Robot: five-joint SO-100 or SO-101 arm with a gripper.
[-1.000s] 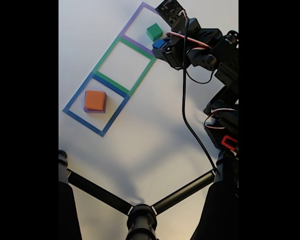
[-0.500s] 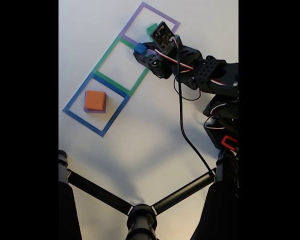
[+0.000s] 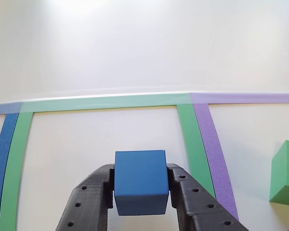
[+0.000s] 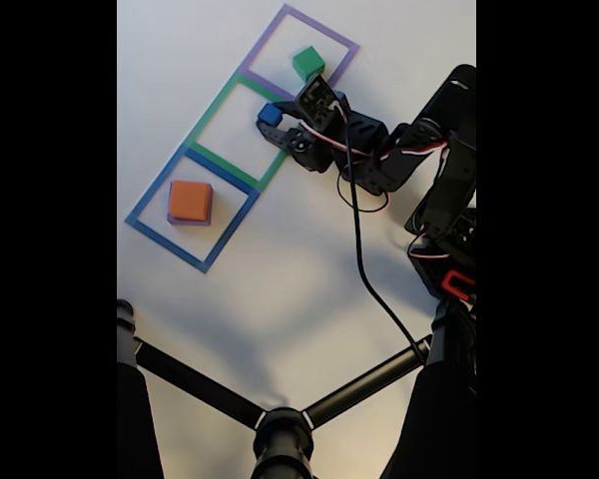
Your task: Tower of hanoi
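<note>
A hobby robotics test setup.
A plain white counter (image 4: 280, 299) carries taped squares (image 4: 242, 135) at upper left; a black tripod (image 4: 280, 424) stands at the bottom, loose wiring (image 4: 364, 239) at right.

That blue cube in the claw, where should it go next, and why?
Probably straight down into the green outline, then let go. The gripper is shut on the blue cube, which hangs over that middle square. The green block sits alone in the purple outline, and the orange block lies on the purple one in the blue outline.
</note>
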